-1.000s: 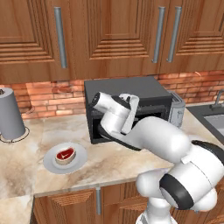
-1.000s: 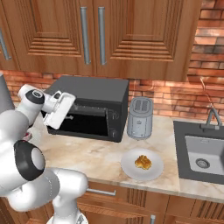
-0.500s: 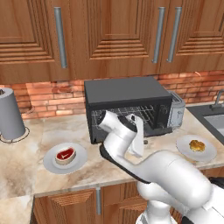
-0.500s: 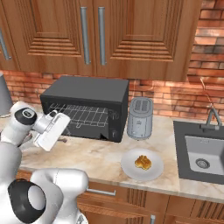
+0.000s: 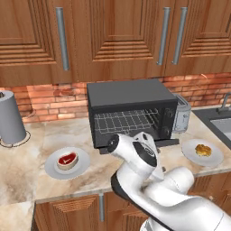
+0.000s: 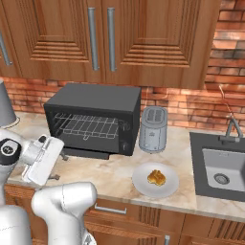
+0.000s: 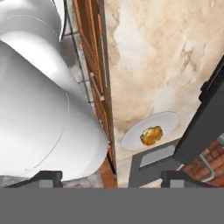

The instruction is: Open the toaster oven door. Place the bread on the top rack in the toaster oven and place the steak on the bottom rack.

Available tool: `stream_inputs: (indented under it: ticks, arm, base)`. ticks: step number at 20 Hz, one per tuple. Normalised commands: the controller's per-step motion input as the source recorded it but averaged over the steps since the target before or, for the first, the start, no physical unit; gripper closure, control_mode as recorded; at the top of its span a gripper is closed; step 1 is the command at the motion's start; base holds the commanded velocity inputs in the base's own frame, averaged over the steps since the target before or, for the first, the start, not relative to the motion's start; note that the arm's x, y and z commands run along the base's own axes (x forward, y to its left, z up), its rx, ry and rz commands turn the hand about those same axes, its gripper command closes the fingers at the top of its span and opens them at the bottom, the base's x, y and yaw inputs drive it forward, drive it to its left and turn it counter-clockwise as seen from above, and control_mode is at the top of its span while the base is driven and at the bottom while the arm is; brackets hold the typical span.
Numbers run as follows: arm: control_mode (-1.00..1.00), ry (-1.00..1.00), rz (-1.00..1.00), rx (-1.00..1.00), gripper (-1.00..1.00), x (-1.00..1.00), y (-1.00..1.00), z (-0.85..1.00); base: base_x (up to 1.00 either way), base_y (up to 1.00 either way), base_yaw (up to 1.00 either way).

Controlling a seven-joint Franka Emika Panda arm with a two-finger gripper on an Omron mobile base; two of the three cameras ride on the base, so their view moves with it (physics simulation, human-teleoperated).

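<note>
Wooden wall cabinets (image 5: 122,36) with long metal handles hang above a red brick backsplash (image 6: 191,107), and a beige marbled counter (image 5: 31,167) runs below them over wooden base cabinets. On the counter against the bricks stands the toaster oven (image 5: 131,110), a big black box. The toaster oven door (image 6: 91,153) is swung down flat in front of it, so the silver wire racks (image 6: 91,125) inside are bare to view; which of the two shelves is which is hard to make out. A silver toaster (image 6: 153,129) stands just beside the oven, with a sink (image 6: 222,165) beyond it. A grey paper towel roll stands at the counter's far end.

The bread (image 6: 156,177) lies on a white plate (image 6: 143,184) in front of the toaster. The steak (image 5: 67,159) lies on its own white plate (image 5: 52,167), on the other side of the oven.

The gripper (image 7: 111,175) hangs low at the counter's front edge, before the open door. Its fingertips (image 7: 46,177) stand wide apart with nothing between them. In the hand view the bread plate lies ahead of it, well apart.
</note>
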Motion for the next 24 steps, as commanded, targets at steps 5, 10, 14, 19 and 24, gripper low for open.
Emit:
stream_inputs:
  ticks: [5, 10, 14, 19, 24]
  arm:
    - [-1.00, -0.03, 0.11, 0.04, -1.00, 0.63, 0.22, 1.00]
    - [-1.00, 0.23, 0.04, 0.10, -1.00, 1.00, 0.28, 0.92]
    - [-1.00, 0.65, 0.11, -0.03, -1.00, 1.00, 0.01, -0.39]
    - [-1.00, 0.55, 0.21, -0.07, -1.00, 0.72, 0.01, -1.00]
    - [-1.00, 0.33, 0.46, -0.05, -1.00, -0.22, 0.00, -1.00]
  base:
    - [0.00, 0.00, 0.00]
    - [0.00, 0.00, 0.00]
    - [0.00, 0.00, 0.00]
    - [0.00, 0.00, 0.00]
    - [0.00, 0.00, 0.00]
